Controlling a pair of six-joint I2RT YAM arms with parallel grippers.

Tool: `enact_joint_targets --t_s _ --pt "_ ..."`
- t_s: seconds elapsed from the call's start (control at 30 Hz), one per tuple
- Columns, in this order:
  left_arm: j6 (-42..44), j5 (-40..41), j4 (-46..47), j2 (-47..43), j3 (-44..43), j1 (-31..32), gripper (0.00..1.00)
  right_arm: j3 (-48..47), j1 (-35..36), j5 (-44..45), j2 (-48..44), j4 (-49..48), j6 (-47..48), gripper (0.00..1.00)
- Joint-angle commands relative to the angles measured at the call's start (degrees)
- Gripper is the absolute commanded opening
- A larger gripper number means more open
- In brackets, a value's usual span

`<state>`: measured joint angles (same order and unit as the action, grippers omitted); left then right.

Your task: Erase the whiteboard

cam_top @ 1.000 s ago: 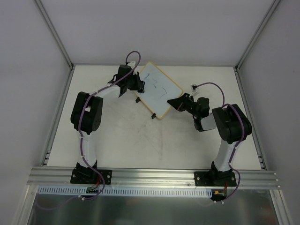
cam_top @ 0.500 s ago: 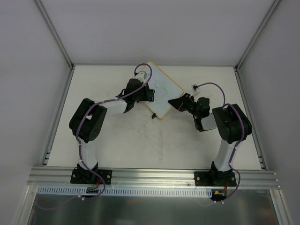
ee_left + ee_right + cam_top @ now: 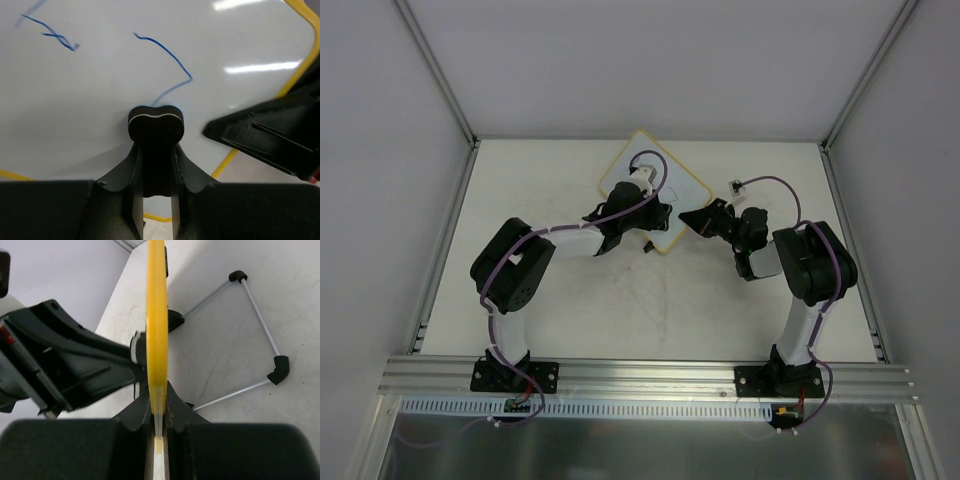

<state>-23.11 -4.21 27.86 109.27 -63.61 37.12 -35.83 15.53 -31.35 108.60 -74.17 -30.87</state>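
Note:
The whiteboard (image 3: 682, 188), white with a tan-yellow frame, lies at the back middle of the table. In the left wrist view its face (image 3: 100, 90) carries thin blue scribbles (image 3: 167, 50). My left gripper (image 3: 658, 215) is shut on a small black block (image 3: 155, 124) and presses it on the board's face. My right gripper (image 3: 690, 220) is shut on the board's near-right edge. In the right wrist view the frame (image 3: 156, 315) shows edge-on between the fingers of that gripper (image 3: 159, 412).
A thin wire stand (image 3: 252, 315) with black corner pieces sits on the table under the board. A small black clip (image 3: 647, 248) sticks out at the board's near corner. The left arm (image 3: 65, 360) is close to the right gripper. Grey walls enclose the table.
My left gripper has swept the black block across the board from its far-left side to its near-right part, close to the right gripper. The right arm has held still.

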Motion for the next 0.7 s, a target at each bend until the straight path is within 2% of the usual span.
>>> enact_joint_targets --t_s 0.0,0.17,0.27,0.67 --pt "-3.0 -12.5 -4.4 1.3 2.6 6.9 0.0 -3.1 2.2 -4.9 1.5 -13.5 1.4 0.0" --pt "-2.7 -13.8 -3.4 1.7 2.7 8.4 0.0 -3.4 2.3 -5.1 1.8 -13.5 1.4 0.0" --pt "-2.4 -11.0 -3.8 1.8 2.4 8.5 0.0 -3.2 2.3 -5.3 1.7 -13.5 1.4 0.0" --pt "3.6 -10.2 -13.6 3.0 -5.9 -2.1 0.0 -3.1 2.6 -5.8 1.5 -13.6 2.1 0.0"
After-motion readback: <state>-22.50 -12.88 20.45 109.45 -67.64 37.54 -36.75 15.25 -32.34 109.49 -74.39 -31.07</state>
